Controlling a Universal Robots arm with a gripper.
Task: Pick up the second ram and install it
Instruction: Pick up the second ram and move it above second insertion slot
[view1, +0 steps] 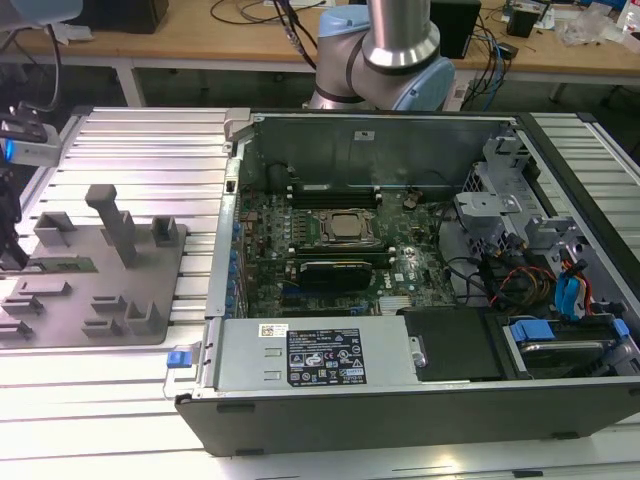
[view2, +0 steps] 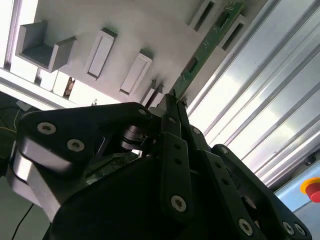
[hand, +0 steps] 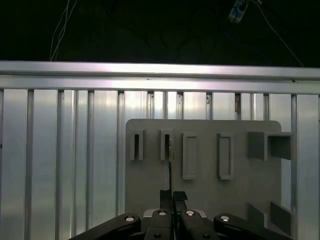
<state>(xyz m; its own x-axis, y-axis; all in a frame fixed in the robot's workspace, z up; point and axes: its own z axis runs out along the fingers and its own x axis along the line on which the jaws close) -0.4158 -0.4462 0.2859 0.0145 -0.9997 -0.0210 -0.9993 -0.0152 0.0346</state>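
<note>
Clenching my gripper on the ram's thin edge, I hold it upright, aligned with the fixture's slots.

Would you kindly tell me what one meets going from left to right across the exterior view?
Grey fixture plate → processor → black panel → blue drive caddy.

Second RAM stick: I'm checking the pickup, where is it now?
In the second wrist view the long thin green circuit-board stick is held above the grey plastic fixture, its near end pinched by the hand.
</note>
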